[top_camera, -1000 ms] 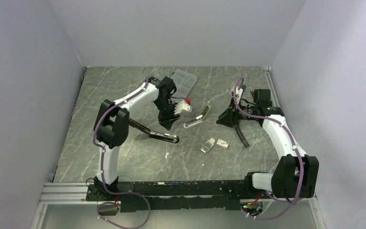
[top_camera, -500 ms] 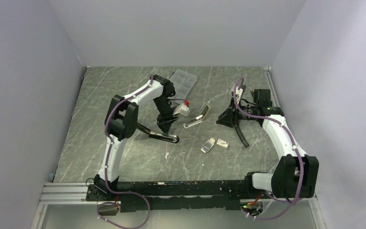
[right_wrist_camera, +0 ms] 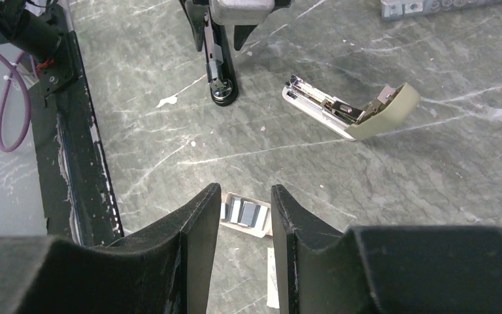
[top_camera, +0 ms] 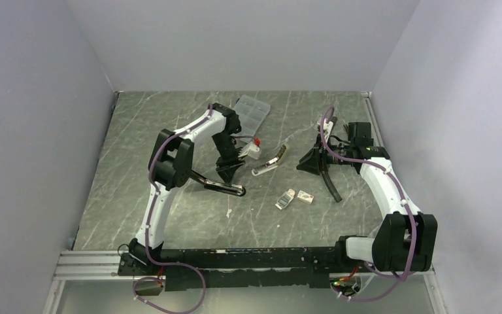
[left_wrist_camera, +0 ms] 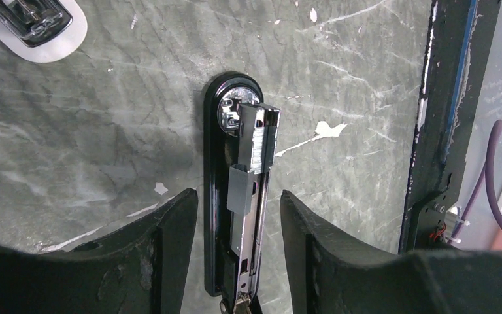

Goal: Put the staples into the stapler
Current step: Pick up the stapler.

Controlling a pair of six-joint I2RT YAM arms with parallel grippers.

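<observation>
The left claw (left_wrist_camera: 238, 203) stands wide apart, one finger on each side of the black stapler (left_wrist_camera: 213, 163), which lies flat on the worktop (left_wrist_camera: 72, 131) with its channel open and a ridged silvery strip (left_wrist_camera: 259, 137) at the head end (whether either finger touches it, I cannot tell). The right claw (right_wrist_camera: 243, 196) is parted narrowly and grips nothing, held up to one side of the white tray (right_wrist_camera: 245, 229) of staples (right_wrist_camera: 251, 212), with the beige stapler (right_wrist_camera: 392, 108) open beyond.

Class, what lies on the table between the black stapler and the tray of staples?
Only bare table with a few tiny white flecks. The right wrist view shows it, from the black stapler to the tray of staples.
</observation>
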